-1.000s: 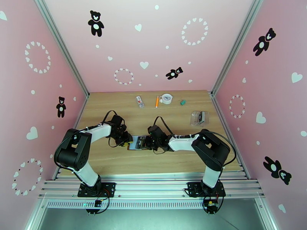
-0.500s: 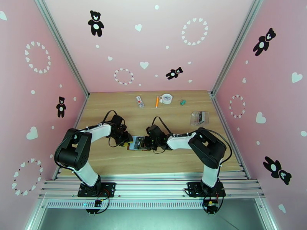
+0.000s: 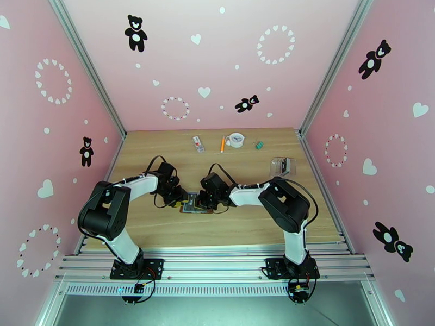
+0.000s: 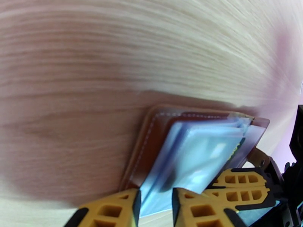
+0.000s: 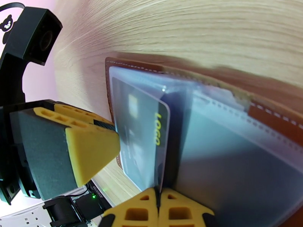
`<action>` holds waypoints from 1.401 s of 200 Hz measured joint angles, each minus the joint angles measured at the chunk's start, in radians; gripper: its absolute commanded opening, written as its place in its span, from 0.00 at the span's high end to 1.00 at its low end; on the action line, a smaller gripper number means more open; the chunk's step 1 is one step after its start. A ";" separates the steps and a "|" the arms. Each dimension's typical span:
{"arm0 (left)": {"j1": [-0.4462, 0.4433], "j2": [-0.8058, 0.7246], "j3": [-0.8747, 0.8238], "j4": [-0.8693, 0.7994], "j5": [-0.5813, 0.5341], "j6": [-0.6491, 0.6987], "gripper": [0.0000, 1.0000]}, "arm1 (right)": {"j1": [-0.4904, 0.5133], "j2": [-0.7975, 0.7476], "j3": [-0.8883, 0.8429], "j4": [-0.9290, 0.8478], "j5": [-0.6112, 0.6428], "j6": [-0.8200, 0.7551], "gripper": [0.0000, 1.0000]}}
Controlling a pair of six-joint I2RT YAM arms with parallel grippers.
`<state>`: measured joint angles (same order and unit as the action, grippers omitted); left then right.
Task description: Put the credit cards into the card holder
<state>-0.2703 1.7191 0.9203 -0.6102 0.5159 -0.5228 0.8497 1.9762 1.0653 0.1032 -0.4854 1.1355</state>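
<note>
The brown card holder (image 3: 191, 207) lies open on the table between both grippers, grey-blue pockets up. In the left wrist view my left gripper (image 4: 156, 194) stands open at the near edge of the card holder (image 4: 148, 129). In the right wrist view my right gripper (image 5: 159, 194) is shut on the lower edge of a dark credit card (image 5: 141, 137) with yellow lettering. That card stands partly inside a pocket of the card holder (image 5: 132, 65). From above, the left gripper (image 3: 181, 199) and right gripper (image 3: 205, 201) nearly touch. Other cards are hidden.
A see-through plastic pouch (image 3: 282, 167) lies at the right. Along the back edge sit a white-and-red packet (image 3: 198, 143), an orange pen (image 3: 222, 143), a white tape roll (image 3: 236, 139) and a small green item (image 3: 260, 143). Pink walls close three sides.
My right arm has slid left, carrying its gripper further over the card holder toward the left gripper. The left arm has stayed in place.
</note>
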 measured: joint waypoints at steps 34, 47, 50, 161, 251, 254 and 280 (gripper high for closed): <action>0.000 0.000 0.007 -0.008 0.000 0.004 0.66 | 0.000 0.001 0.034 -0.066 0.003 -0.026 0.74; 0.000 -0.002 0.012 -0.013 -0.003 0.004 0.65 | 0.002 -0.001 0.066 -0.119 0.011 -0.051 0.69; 0.000 -0.003 0.013 -0.015 -0.005 0.005 0.65 | 0.002 -0.002 0.074 -0.134 0.014 -0.061 0.68; 0.000 -0.113 0.051 -0.108 -0.105 -0.022 0.75 | -0.019 0.003 0.366 -0.608 0.117 -0.239 1.00; 0.000 -0.058 0.019 -0.047 -0.067 -0.047 0.74 | -0.047 0.135 0.391 -0.568 0.035 -0.227 1.00; 0.000 -0.058 0.017 -0.045 -0.067 -0.047 0.74 | -0.047 0.135 0.391 -0.564 0.033 -0.226 1.00; 0.000 -0.053 0.008 -0.033 -0.067 -0.047 0.74 | -0.046 0.135 0.391 -0.552 0.030 -0.226 1.00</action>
<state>-0.2699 1.6665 0.9283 -0.6430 0.4492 -0.5694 0.8040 2.1109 1.4567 -0.4492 -0.4557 0.9096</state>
